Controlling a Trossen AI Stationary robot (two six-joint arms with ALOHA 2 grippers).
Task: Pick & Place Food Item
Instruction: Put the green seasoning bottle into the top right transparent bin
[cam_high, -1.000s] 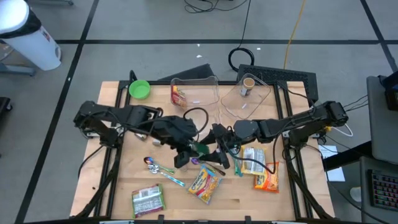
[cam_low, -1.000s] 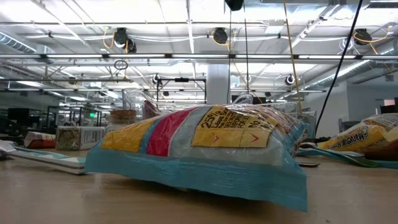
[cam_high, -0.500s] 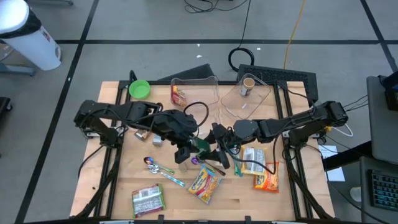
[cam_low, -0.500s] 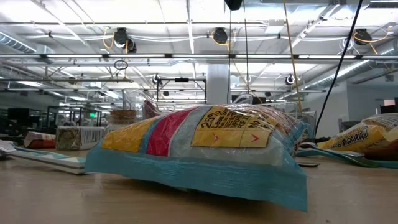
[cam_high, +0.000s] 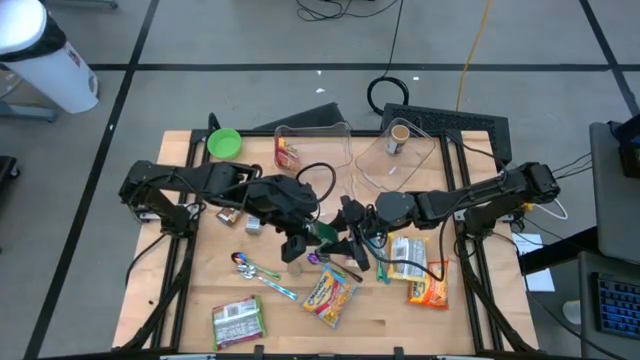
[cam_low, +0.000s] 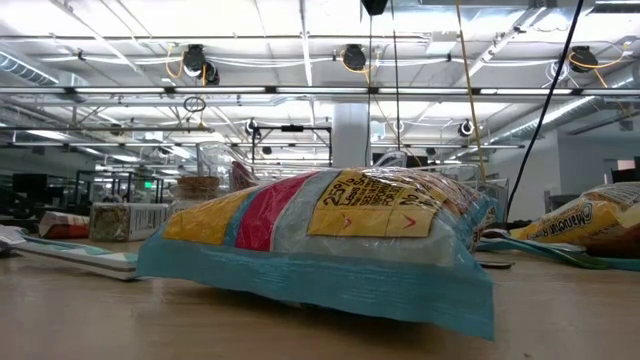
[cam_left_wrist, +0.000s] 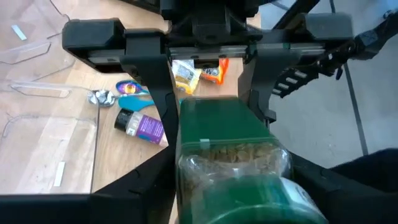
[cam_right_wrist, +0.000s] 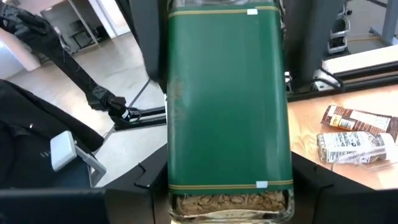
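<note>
Snack bag (cam_low: 320, 245) lies nearest at tabletop (cam_high: 200, 290) front edge, yellow-red-blue. Behind it at mid-tabletop, green-labelled jar (cam_high: 322, 237) of flakes held off surface between both arms. Left gripper (cam_high: 300, 243) fingers (cam_left_wrist: 152, 93) clasp jar sides. Right gripper (cam_high: 345, 240) fingers (cam_right_wrist: 146, 50) flank jar from opposite end; whether they press it, cannot tell. Farther back: two clear containers (cam_high: 315, 148), green bowl (cam_high: 224, 143).

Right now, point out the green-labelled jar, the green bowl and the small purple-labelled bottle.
green-labelled jar (cam_right_wrist: 227, 99): right wrist view, middle of its green label.
green bowl (cam_high: 224, 143): high view, centre of the bowl.
purple-labelled bottle (cam_left_wrist: 142, 126): left wrist view, on its purple label.
</note>
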